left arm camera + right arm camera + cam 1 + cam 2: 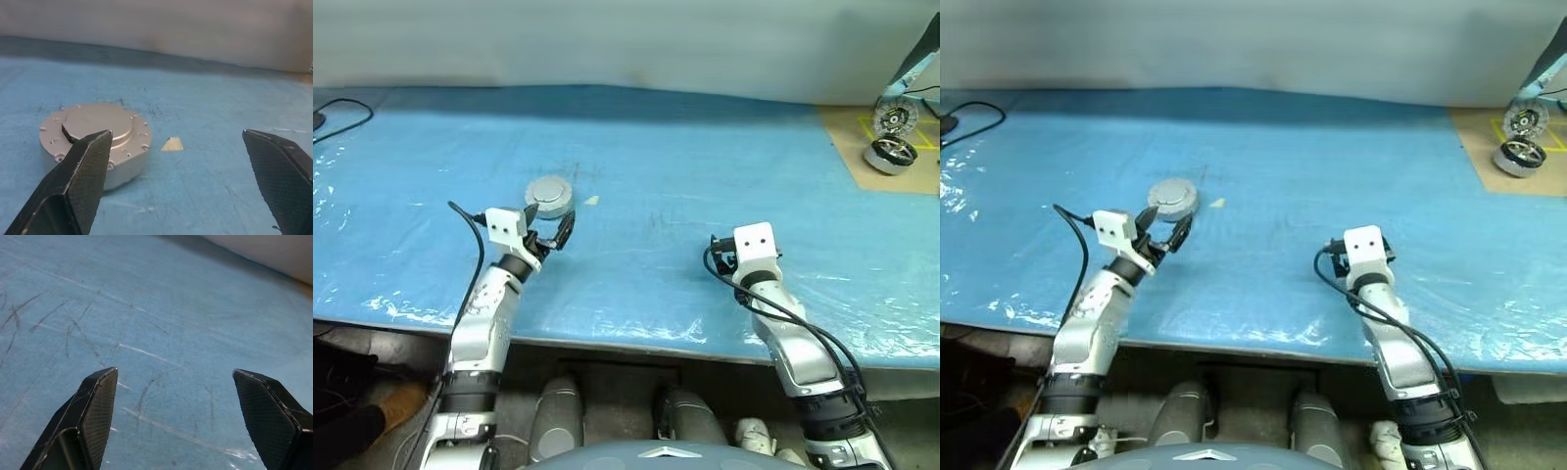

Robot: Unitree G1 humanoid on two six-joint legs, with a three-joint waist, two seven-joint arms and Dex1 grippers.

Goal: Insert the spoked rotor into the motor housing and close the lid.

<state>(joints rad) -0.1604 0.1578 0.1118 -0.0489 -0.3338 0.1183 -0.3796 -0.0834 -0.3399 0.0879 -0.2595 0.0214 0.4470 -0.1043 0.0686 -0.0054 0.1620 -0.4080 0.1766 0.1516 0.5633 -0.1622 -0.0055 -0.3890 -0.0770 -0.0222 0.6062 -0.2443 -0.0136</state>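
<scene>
Left gripper (552, 231) at nine o'clock, fingers wide, empty. Motor housing (549, 196) with lid (100, 121) shut, just beyond at eleven o'clock, beside small tan scrap (592, 201). Right gripper (188, 418) at four o'clock, fingers wide over blue table (685, 166), empty.

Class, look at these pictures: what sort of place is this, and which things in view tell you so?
Probably a workshop bench for assembly practice: a table under a blue plastic sheet, a closed motor housing on it, and more motor parts on a brown board.
</scene>
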